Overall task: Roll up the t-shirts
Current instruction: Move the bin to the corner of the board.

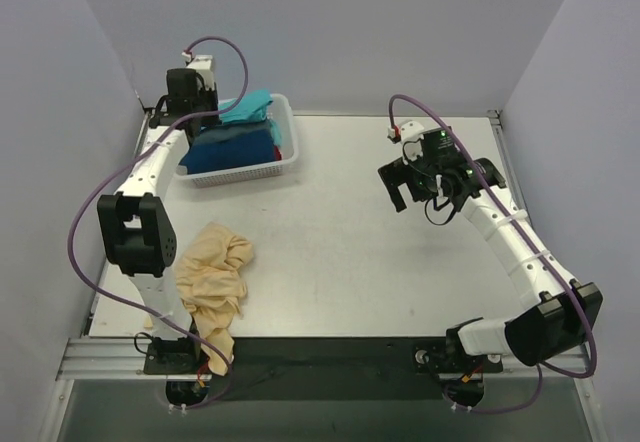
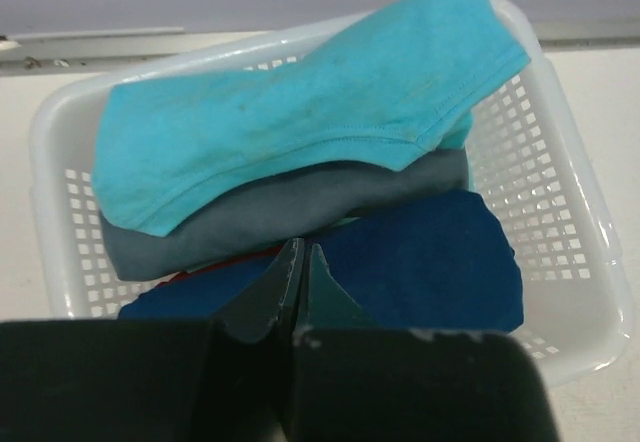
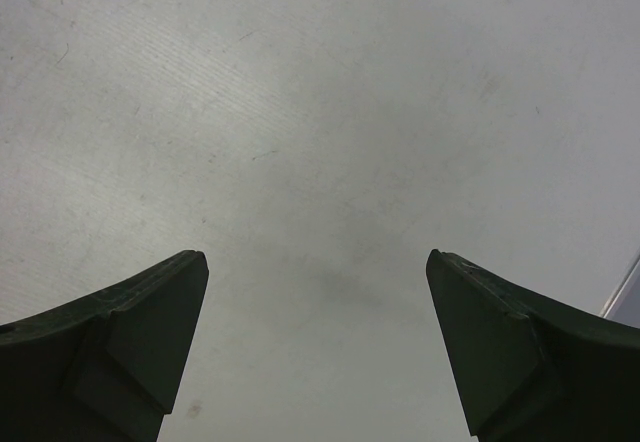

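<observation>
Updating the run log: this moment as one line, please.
left tool shut at basket of folded t-shirts | right tool open over table | beige t-shirt crumpled on table, front left

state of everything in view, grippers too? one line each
left gripper: shut, empty, at the basket
right gripper: open, empty, over the table
tan shirt: crumpled on table, unrolled
teal shirt: folded, top of basket stack
grey shirt: folded, under teal
blue shirt: folded, in front of grey
red shirt: mostly hidden in stack
basket: upright, holding shirts
</observation>
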Controlling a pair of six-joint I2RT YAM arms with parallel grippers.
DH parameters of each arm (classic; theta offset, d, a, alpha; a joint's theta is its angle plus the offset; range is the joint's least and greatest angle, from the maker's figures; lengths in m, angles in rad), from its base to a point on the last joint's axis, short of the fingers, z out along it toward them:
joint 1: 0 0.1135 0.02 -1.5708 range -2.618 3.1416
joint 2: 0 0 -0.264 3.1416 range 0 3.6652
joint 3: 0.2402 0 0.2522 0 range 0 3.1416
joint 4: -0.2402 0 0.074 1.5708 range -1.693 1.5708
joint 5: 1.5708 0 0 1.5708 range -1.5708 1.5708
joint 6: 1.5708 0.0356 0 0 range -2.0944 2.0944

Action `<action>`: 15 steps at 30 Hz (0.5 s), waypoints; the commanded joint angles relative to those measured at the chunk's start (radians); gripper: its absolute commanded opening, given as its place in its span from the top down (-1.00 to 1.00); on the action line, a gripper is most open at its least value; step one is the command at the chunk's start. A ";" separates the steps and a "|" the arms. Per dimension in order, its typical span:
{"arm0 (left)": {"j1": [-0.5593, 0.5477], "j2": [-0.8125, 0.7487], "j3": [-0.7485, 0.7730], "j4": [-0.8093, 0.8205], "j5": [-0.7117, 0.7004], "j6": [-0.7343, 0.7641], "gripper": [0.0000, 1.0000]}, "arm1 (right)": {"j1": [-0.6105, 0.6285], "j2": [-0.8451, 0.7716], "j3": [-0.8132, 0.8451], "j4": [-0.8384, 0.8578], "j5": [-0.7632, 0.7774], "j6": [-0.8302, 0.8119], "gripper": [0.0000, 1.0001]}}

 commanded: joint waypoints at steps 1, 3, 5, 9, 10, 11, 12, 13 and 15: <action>0.020 0.037 0.067 -0.016 0.056 -0.009 1.00 | -0.012 0.023 0.028 0.012 -0.002 0.010 -1.00; 0.057 0.058 0.062 -0.028 0.050 0.028 1.00 | -0.018 0.027 0.031 0.014 -0.011 0.016 -1.00; 0.129 0.110 0.071 -0.058 0.039 0.039 1.00 | -0.019 0.032 0.032 0.012 -0.016 0.019 -0.99; 0.209 0.189 0.091 -0.059 0.023 0.126 1.00 | -0.024 0.041 0.037 0.003 -0.004 0.010 -0.99; 0.220 0.213 0.093 -0.056 0.009 0.145 1.00 | -0.026 0.050 0.038 -0.002 0.001 0.010 -0.99; 0.231 0.226 0.094 -0.037 0.001 0.157 1.00 | -0.027 0.052 0.040 -0.003 0.001 0.008 -0.99; 0.252 0.241 0.108 -0.031 -0.013 0.175 1.00 | -0.029 0.056 0.045 -0.006 0.001 0.008 -0.99; 0.261 0.278 0.123 -0.036 -0.020 0.189 1.00 | -0.029 0.065 0.048 -0.011 -0.001 0.008 -0.99; 0.280 0.308 0.151 -0.030 -0.091 0.240 1.00 | -0.029 0.075 0.061 -0.015 -0.005 0.010 -0.99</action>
